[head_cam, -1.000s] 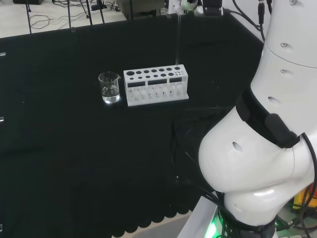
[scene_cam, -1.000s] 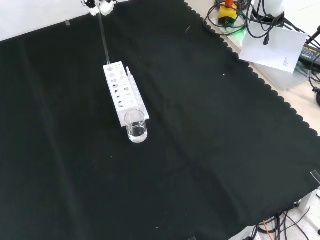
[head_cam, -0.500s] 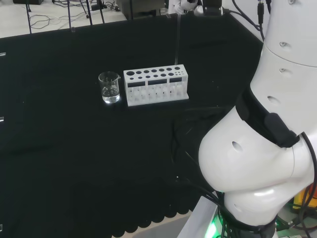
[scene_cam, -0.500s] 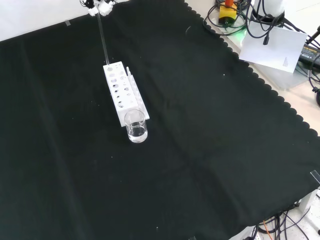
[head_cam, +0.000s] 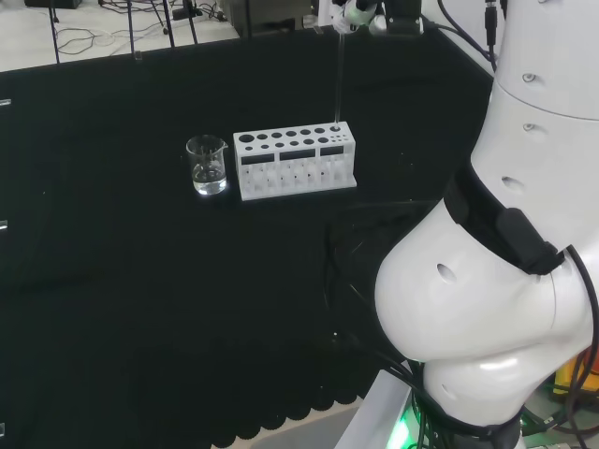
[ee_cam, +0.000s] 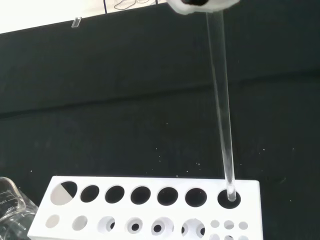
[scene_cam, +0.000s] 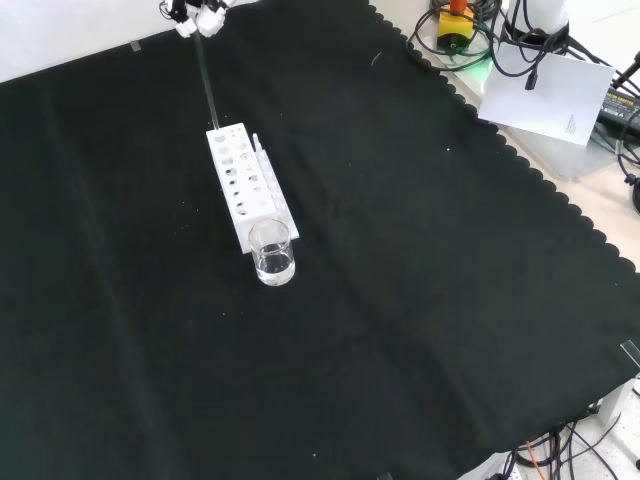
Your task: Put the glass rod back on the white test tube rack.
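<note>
- Black cloth [scene_cam: 420,300] covers the bench; a white test tube rack [head_cam: 295,159] stands in the upper centre of the head view, with a glass beaker [head_cam: 207,166] just beside its left end.
- At the top edge of the head view the hand [head_cam: 351,11] pinches the top of the glass rod [ee_cam: 222,115] with curled fingers, the rod hanging nearly upright.
- Compared with a second ago, the rod's tip has barely shifted and is at the rack's end hole, seen in the wrist view.
- Lowering and release seem all that is left.
</note>
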`<state>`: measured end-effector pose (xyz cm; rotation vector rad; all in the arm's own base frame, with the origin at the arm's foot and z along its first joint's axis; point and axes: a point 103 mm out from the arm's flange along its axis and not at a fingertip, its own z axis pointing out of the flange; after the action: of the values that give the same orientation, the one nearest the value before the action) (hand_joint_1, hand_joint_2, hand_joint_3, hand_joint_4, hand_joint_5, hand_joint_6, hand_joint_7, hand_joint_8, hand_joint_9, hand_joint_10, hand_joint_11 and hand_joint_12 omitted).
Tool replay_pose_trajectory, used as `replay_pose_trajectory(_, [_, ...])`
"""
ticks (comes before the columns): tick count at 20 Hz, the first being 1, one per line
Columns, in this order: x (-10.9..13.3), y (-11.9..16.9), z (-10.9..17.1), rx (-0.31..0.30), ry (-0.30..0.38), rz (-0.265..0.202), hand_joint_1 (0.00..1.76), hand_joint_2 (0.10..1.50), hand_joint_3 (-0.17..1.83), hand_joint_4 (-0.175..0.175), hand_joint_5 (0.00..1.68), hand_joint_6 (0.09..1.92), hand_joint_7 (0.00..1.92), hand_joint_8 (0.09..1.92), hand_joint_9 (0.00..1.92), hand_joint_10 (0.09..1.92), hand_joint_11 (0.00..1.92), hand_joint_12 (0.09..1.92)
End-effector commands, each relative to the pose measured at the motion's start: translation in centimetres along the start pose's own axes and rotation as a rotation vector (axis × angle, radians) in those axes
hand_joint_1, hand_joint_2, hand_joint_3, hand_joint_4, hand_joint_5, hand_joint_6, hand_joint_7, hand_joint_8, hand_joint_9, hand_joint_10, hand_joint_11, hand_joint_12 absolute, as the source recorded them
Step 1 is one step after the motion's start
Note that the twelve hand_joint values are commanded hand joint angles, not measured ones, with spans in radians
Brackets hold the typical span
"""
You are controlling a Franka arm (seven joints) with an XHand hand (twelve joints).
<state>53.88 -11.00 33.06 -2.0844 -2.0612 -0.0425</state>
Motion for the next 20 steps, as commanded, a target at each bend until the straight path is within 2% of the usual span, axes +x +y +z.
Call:
replay_pose_trajectory(1, [0.1,0.1,0.5,0.007,0.017,-0.001,1.28,1.11,0.01,-0.175,0.99,0.71,1.0,1.32,1.51,1.13,1.43,1.19])
replay_pose_trajectory(6, [-0.4,0.3,2.7,0.01,0.059,-0.006,1.28,1.11,0.01,-0.175,0.99,0.71,1.0,1.32,1.51,1.13,1.43,1.19])
replay_pose_trajectory(14, [-0.6,0.8,3.9,0.021,0.064,-0.025,1.28,1.12,0.01,-0.175,0.99,0.71,0.99,1.32,1.51,1.13,1.43,1.19])
replay_pose_trajectory(20, [-0.2,1.1,4.7,0.045,0.05,-0.023,1.28,1.12,0.01,-0.175,0.99,0.71,0.99,1.32,1.51,1.13,1.43,1.19])
